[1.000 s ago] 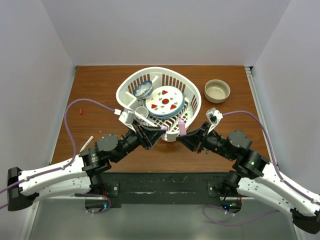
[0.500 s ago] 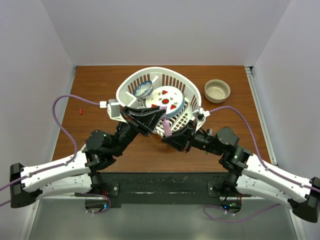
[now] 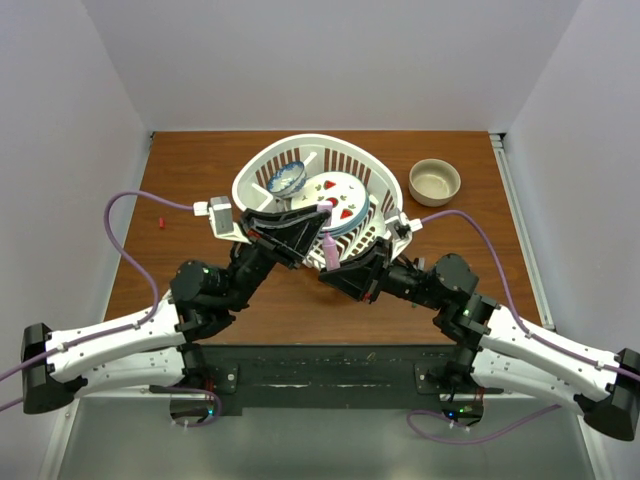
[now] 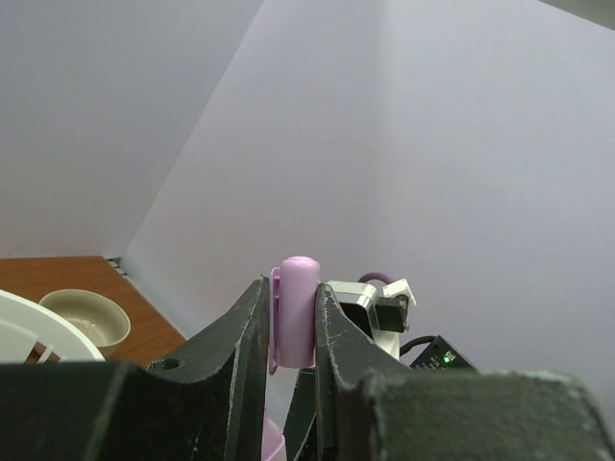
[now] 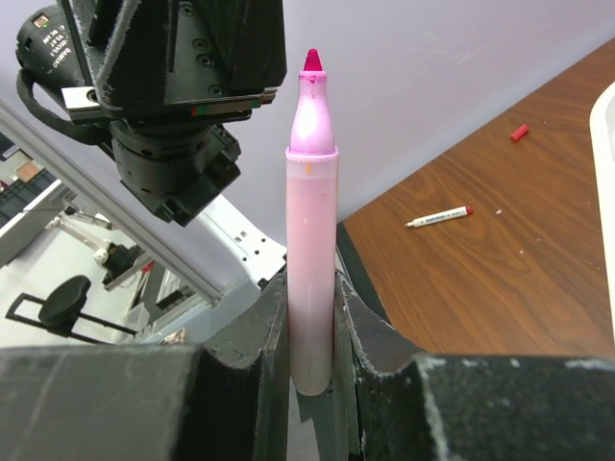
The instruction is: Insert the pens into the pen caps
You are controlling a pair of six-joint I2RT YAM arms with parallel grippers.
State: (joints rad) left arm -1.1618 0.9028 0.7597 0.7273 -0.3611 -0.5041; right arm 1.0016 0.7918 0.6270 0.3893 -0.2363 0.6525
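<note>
My left gripper is shut on a lilac-pink pen cap, which stands upright between the fingertips in the left wrist view. My right gripper is shut on the thick lilac-pink pen, uncapped, with its magenta tip up. In the top view the pen sits just below the cap, in front of the basket. A white-barrelled pen and a red cap lie on the table; the red cap also shows in the top view. The other pens and the black cap are out of view.
A white basket stands at mid table and holds a strawberry plate and a blue bowl. A tan bowl sits to its right. Both grippers hover close together at the basket's near rim.
The left gripper has risen and the right has moved inward and slightly up, so the cap is now higher than the pen. The pen has tipped more upright, and its tip is now just under the cap.
</note>
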